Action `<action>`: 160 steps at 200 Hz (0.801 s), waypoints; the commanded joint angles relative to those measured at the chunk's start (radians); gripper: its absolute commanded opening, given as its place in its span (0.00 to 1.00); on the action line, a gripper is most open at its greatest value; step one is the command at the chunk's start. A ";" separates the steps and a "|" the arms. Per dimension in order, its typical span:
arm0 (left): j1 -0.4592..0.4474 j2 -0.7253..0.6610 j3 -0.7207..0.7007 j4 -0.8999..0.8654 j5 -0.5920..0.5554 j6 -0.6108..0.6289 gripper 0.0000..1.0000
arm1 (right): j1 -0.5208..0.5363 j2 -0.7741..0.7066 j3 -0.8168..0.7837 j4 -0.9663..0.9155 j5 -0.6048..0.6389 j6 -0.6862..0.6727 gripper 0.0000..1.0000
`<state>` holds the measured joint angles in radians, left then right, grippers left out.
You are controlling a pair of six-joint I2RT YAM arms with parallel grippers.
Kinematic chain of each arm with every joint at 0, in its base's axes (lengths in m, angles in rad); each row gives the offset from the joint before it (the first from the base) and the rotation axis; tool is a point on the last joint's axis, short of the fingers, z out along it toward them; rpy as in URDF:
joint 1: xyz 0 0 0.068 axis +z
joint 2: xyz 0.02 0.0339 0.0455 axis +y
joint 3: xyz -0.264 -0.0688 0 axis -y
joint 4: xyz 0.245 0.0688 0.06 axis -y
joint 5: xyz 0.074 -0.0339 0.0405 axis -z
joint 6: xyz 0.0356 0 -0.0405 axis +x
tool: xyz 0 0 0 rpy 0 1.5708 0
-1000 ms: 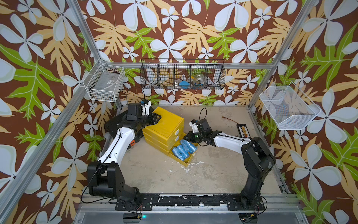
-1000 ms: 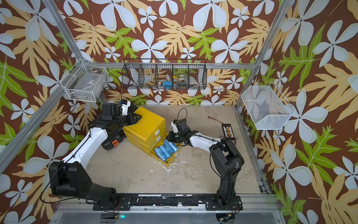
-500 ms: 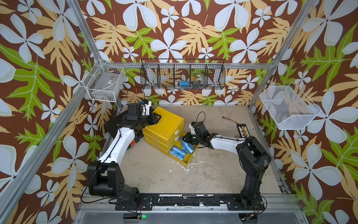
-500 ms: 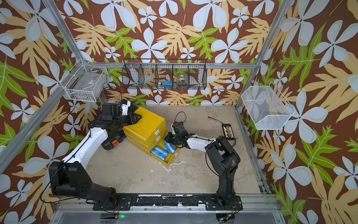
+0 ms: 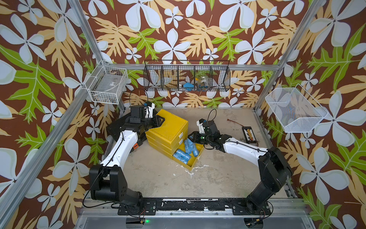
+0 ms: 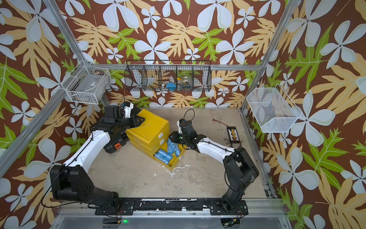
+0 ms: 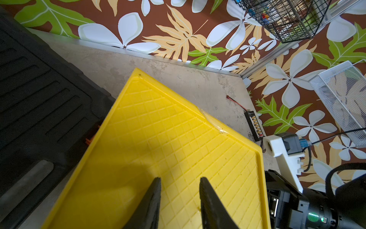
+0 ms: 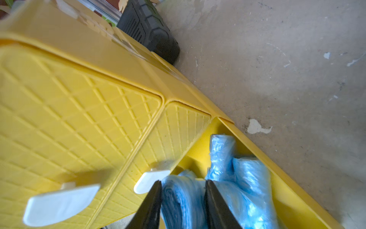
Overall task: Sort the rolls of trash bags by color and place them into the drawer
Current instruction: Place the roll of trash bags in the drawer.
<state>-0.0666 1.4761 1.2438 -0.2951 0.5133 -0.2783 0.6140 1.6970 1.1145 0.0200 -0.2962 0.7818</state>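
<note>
In both top views the yellow chest (image 5: 168,126) sits on the bench (image 5: 158,178). Its bottom drawer (image 5: 190,168) is pulled out and heaped with blue rolls (image 5: 185,153). I see no green or yellow ones.

Left wrist: the left gripper (image 7: 179,178) is over the chest's ribbed top, fingers slightly apart and empty.

Right wrist: the right gripper (image 8: 182,181) straddles one roll in the drawer, and I cannot tell if it pinches.

The rolls look light, soft and slippery, crinkly pale-blue film. I'd pinch across the middle, gently.
</note>
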 commanded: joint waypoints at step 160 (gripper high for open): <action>0.001 0.002 0.013 -0.068 -0.029 0.015 0.37 | -0.002 0.031 0.079 -0.072 0.016 -0.149 1.00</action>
<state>-0.0666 1.4734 1.2507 -0.3103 0.5045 -0.2741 0.6121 1.7584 1.2034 -0.0528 -0.3073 0.6754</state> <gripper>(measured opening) 0.366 0.995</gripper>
